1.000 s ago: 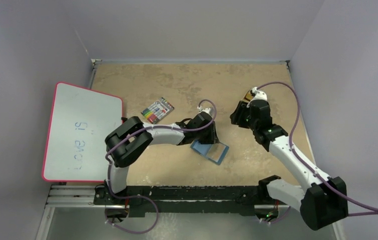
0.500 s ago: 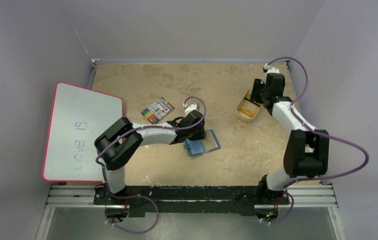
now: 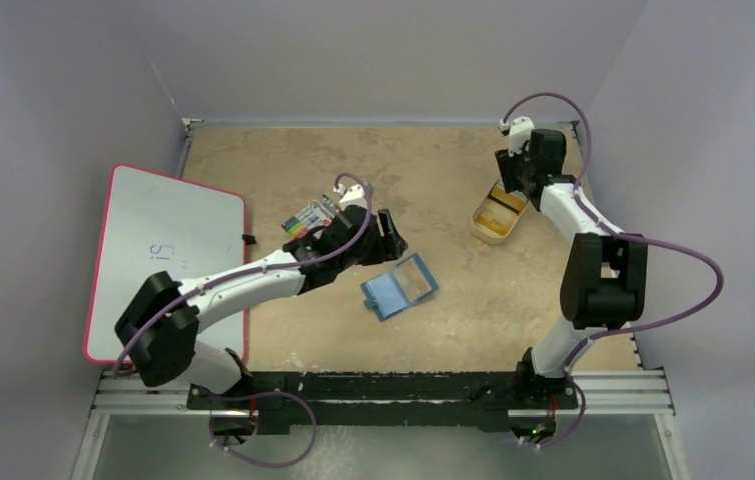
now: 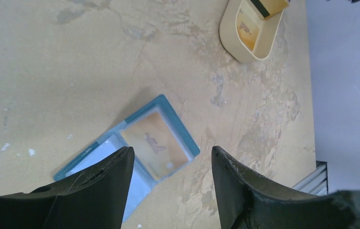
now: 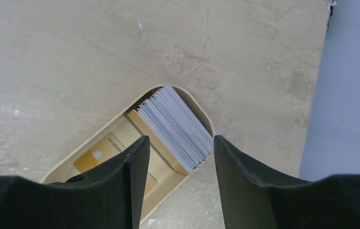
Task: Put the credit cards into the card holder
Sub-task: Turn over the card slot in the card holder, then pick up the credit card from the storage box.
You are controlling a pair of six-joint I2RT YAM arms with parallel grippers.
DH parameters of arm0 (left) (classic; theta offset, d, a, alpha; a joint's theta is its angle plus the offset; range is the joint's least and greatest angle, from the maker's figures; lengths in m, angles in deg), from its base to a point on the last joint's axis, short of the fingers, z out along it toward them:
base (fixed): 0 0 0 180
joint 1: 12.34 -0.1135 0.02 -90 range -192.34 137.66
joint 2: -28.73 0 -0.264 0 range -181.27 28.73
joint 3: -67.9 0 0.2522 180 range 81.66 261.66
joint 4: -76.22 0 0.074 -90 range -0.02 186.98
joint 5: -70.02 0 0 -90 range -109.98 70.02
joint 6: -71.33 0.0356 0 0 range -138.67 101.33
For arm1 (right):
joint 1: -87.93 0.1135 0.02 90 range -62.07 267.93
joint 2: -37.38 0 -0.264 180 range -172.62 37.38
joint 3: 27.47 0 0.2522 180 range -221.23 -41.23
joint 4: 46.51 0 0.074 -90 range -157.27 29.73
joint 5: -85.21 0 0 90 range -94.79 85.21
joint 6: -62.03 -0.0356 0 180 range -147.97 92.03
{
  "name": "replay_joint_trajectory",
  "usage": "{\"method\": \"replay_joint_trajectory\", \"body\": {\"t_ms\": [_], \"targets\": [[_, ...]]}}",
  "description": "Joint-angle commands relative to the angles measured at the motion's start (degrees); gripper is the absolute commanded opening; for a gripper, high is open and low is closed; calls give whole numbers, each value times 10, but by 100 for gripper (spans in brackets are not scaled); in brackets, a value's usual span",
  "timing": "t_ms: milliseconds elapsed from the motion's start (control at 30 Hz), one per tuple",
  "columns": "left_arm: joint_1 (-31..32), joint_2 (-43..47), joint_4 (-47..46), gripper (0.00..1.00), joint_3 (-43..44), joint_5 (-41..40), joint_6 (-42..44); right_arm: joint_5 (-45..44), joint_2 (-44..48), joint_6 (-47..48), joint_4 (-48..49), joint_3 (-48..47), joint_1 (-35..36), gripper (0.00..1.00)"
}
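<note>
The teal-blue card holder lies open on the table. In the left wrist view one orange card sits in its right pocket and the lighter lining shows on the left. My left gripper is open and empty, hovering just up-left of the card holder. My right gripper is open and empty over the tan tray. The tray holds a leaning stack of whitish credit cards and a flat orange card.
A pack with multicoloured stripes lies left of my left gripper. A red-edged whiteboard covers the table's left side. Grey walls close in the back and both sides. The tray also shows in the left wrist view.
My left gripper has drawn back up and left off the card holder, which now lies open and apart from it. My right arm has swung out to the tray and stayed above it.
</note>
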Motion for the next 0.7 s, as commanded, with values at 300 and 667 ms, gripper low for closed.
{"method": "replay_joint_trajectory", "body": {"t_ms": [300, 667], "targets": [[-54, 90, 39, 60, -91, 7, 29, 66, -26, 200, -24, -29, 0, 58], [-63, 100, 34, 60, -107, 18, 28, 59, -52, 247, -9, -18, -1, 61]]}}
